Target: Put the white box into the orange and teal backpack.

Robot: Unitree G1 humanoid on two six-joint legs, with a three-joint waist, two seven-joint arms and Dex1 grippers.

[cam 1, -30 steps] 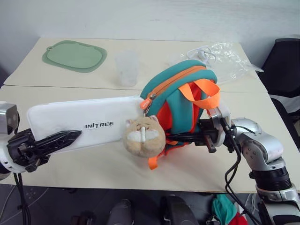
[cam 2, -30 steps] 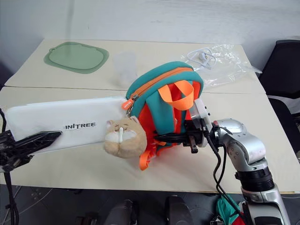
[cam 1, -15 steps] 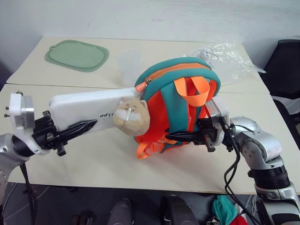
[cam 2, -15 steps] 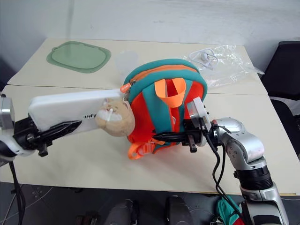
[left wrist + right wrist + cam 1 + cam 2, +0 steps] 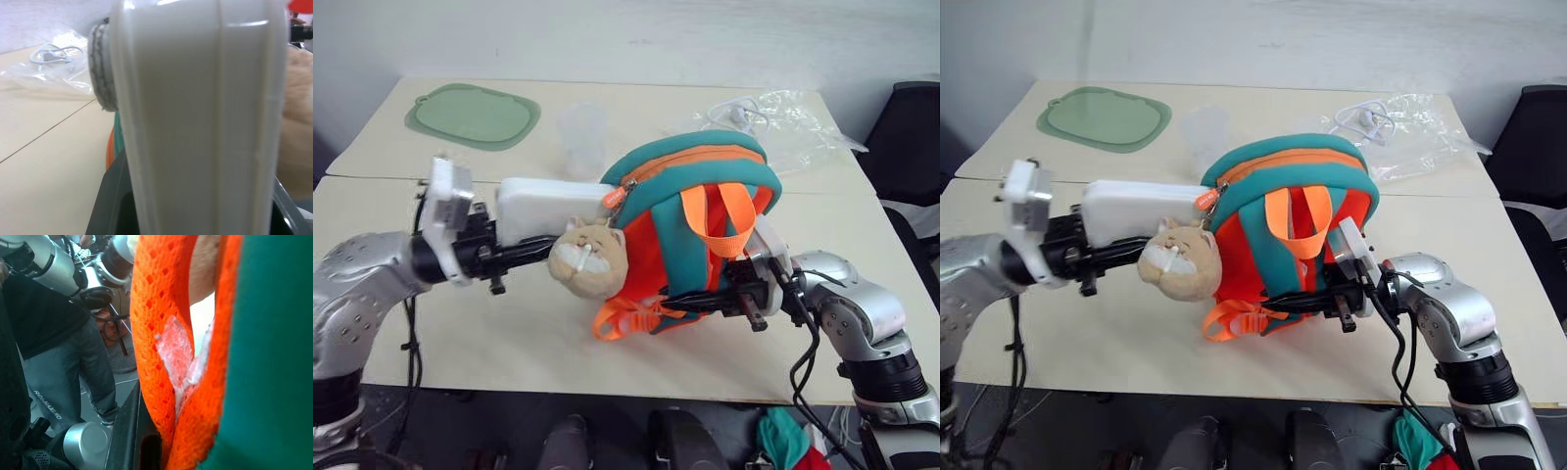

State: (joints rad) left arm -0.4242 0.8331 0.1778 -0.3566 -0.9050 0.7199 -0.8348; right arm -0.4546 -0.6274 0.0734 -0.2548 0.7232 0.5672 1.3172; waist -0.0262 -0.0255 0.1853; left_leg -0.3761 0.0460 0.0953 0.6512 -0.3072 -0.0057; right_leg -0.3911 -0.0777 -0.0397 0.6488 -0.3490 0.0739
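Your orange and teal backpack sits up off the desk, propped near the middle with its zipper mouth facing left, and the big change is right there: a second ago the white box lay stretched out well to the left with its lettering showing, and now most of its length has slid in behind the teal rim, so you're well into the insertion with only the left end still sticking out. Your left end effector has swept in toward the bag with it, fingers pinching the box along its underside, while your right end effector has barely stirred, clamped tight on the orange strap at the bag's near side to brace it. The tan plush charm now hangs right across the box's near face, just under the opening, so watch it doesn't snag. Far left, the green mat; far right, the clear plastic bag. The left wrist view gives you the box end-on, running straight at the bag's edge; the right wrist view shows the orange webbing up close and a person's trouser leg beyond.
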